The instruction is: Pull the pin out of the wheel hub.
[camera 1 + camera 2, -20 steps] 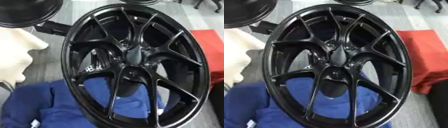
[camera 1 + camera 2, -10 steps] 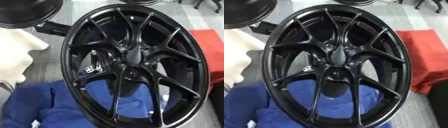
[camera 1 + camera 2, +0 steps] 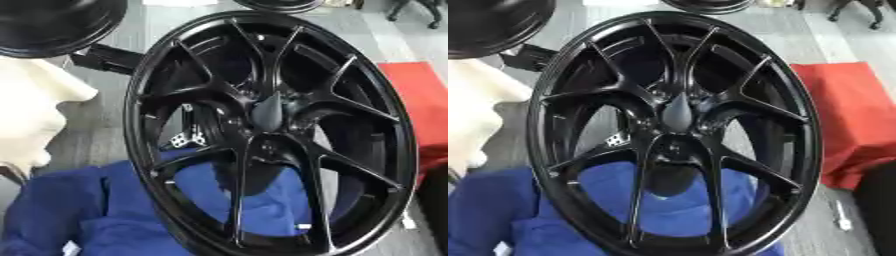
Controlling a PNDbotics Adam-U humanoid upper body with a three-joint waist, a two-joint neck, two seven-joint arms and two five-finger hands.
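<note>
Left eye view and right eye view alike give no sure sight of a robot hand, so I cannot tell whether the fingers are spread, pressed together or pinching anything. The nearest candidate is a small silver perforated piece [image 3: 185, 139]. It shows through the gap between two spokes just left of the hub, behind the wheel's face, and what it belongs to cannot be told.

The wheel [image 3: 140, 150] is glossy black with thin paired spokes. It fills most of the picture, tilted so its face looks up at the camera. Its hub [image 3: 677, 114] sits a little above the wheel's middle and carries a dark, tapering shape at the centre. The pin cannot be told apart from the black metal there.

A blue cloth [image 3: 500, 210] lies under the wheel's lower part and spreads out to its lower left, showing through the lower spoke gaps. Left of the wheel is a cream-coloured cloth [image 3: 31, 110]. A black block [image 3: 107, 57] touches the wheel's upper left rim. A second black wheel [image 3: 52, 22] lies beyond the block, and part of another rim [image 3: 710, 5] lies above the wheel's top. A red cloth [image 3: 850, 115] lies right of the wheel on the grey floor [image 3: 833, 30].
</note>
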